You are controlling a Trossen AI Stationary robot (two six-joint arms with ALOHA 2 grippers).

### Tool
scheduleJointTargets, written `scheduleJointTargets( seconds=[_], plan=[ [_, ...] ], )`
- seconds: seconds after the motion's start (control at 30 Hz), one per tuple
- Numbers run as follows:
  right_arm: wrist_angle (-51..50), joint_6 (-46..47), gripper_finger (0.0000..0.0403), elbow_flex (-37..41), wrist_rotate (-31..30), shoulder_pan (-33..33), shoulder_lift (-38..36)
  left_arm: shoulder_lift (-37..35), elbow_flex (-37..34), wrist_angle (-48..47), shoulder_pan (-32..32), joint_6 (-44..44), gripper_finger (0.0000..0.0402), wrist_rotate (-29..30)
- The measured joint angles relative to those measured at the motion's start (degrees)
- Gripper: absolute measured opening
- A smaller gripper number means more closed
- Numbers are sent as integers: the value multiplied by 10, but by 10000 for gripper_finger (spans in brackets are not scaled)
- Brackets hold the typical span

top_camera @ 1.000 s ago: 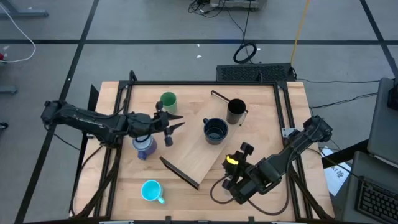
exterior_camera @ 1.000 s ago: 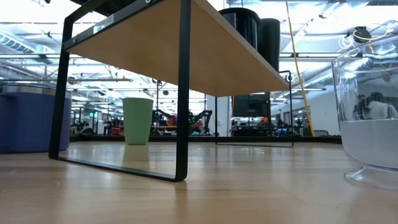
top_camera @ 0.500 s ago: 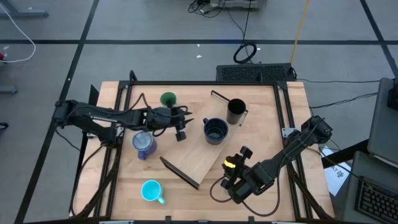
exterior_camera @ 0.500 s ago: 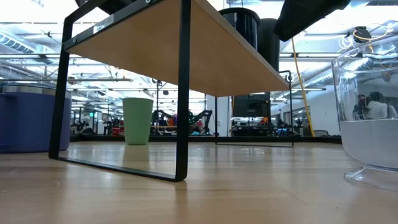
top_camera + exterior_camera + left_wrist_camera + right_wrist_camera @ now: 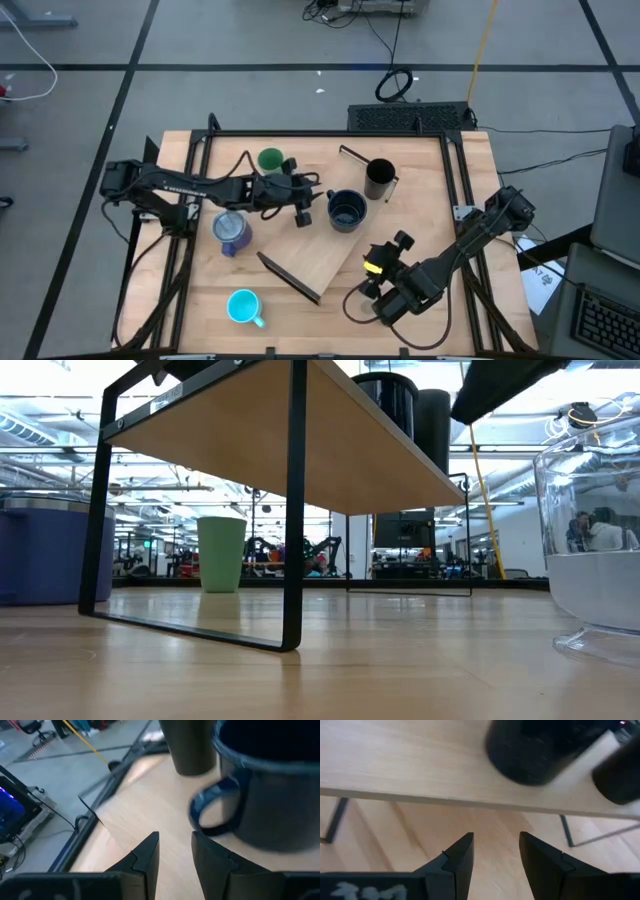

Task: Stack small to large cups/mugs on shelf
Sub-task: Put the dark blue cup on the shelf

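Note:
The shelf (image 5: 322, 248) stands slantwise on its dark end brackets in the table's middle. On it stand the wide black mug (image 5: 346, 210) and, farther back, the tall black cup (image 5: 379, 180). My left gripper (image 5: 306, 203) hovers open and empty just left of the wide mug, its fingertips (image 5: 175, 845) close before the mug's handle (image 5: 207, 815). My right gripper (image 5: 397, 243) is open and empty at the shelf's near right edge (image 5: 470, 795). On the table stand the green tumbler (image 5: 270, 159), the blue-purple mug (image 5: 232, 234), the cyan mug (image 5: 243, 306) and the clear cup (image 5: 592, 550).
A dark frame (image 5: 452, 170) runs along the table's sides and back. The left arm (image 5: 200, 187) stretches over the table between the green tumbler and the blue-purple mug. Bare tabletop (image 5: 420, 215) lies right of the shelf.
My left gripper has travelled toward the table's right edge, from beside the blue-purple mug up to the wide black mug on the shelf. My right gripper has sunk a little and turned slightly by the shelf's near right edge. No cup has moved.

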State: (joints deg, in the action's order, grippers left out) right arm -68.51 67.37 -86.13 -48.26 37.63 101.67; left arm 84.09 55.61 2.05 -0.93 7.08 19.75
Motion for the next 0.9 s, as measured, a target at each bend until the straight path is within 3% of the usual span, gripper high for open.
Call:
scheduleJointTargets(
  seconds=[0.33, 0.57, 0.9],
  plan=[
    [-70, 71, 105, 0, -68, -7, 0, 0, 0, 13, -7, 2, 117, -2],
    [-69, 65, 78, 0, -76, -45, 0, 0, 0, 15, -11, -6, 117, -36],
    [-65, 41, 57, 0, -75, -83, 0, 0, 0, 24, -17, -1, 117, -37]
  ],
)
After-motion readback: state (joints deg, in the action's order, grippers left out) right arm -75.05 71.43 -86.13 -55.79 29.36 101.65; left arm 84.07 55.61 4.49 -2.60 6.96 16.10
